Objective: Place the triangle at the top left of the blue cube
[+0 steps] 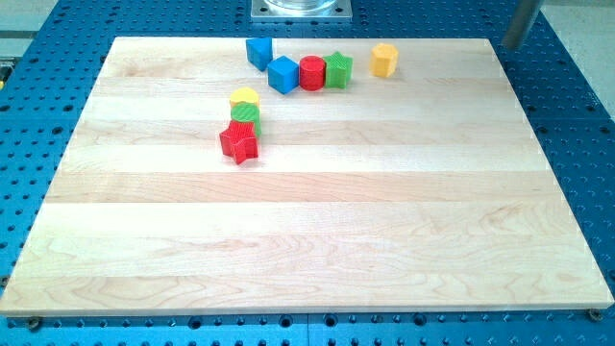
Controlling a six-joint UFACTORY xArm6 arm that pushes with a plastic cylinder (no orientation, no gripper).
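Take the blue cube-shaped block [282,74] as your landmark; it sits near the view's top edge of the pale wooden board [307,250], left of centre. The triangle you are after, a blue wedge-like block [258,51], stands just up and to the view's left of that cube, close beside it; you cannot tell whether the two touch.

Touching the cube on the view's right is a red cylinder block [311,72], and beyond that a green star-shaped block [337,69], the three forming a short row. Further to the view's right of the cube, apart from the row, stands a yellow block [384,60] of roughly hexagonal shape.

Below and to the view's left of the cube you will find a small stack-like cluster: a yellow rounded block [244,97], a green block [245,114] whose shape is hard to make out, and a red star-shaped block [239,142], each pressed against the next.

My tip shows. A grey slanted shaft [520,23] appears far to the view's right of the cube, off the board's corner, and its lower end is the tip; nothing is held, as the arm has no fingers.

No writing or labels can be read anywhere, including on the blue perforated table [58,58].
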